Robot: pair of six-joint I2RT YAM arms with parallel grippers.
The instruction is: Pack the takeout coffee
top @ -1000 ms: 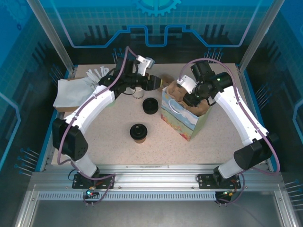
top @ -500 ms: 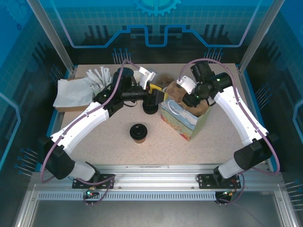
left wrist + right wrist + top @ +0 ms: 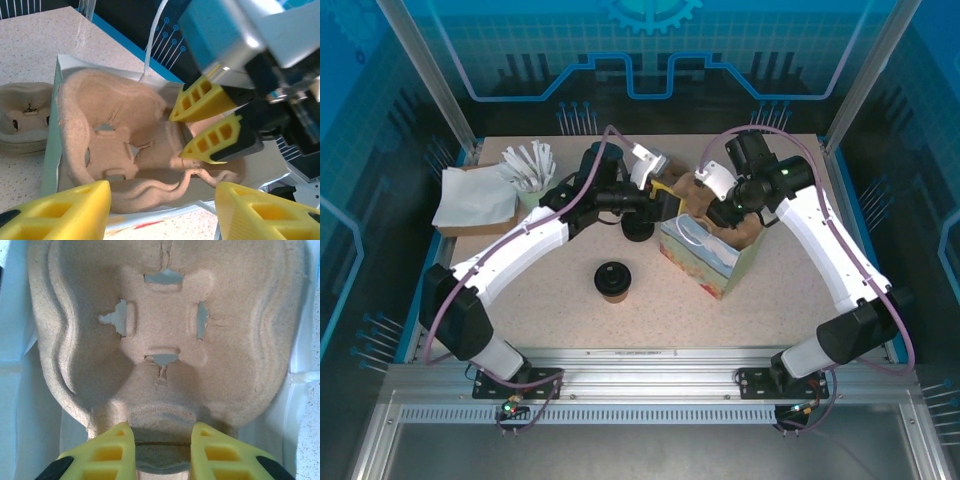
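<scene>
The coffee cup (image 3: 612,279) with the black lid stands upright on the table (image 3: 720,320). It is to the left of the paper bag (image 3: 698,262) and nearer the arm bases. It is apart from both grippers, and nothing touches it.

A brown cardboard tray (image 3: 165,340) sits inside the open bag. The right gripper (image 3: 162,432) is at the top of the bag. Its yellow fingers are close together and pinch the edge of the tray.

The left gripper (image 3: 162,192) hangs just over the other side of the bag. Its fingers are spread wide and hold nothing.

Some more brown trays (image 3: 20,117) lie on the table just beside the bag.
</scene>
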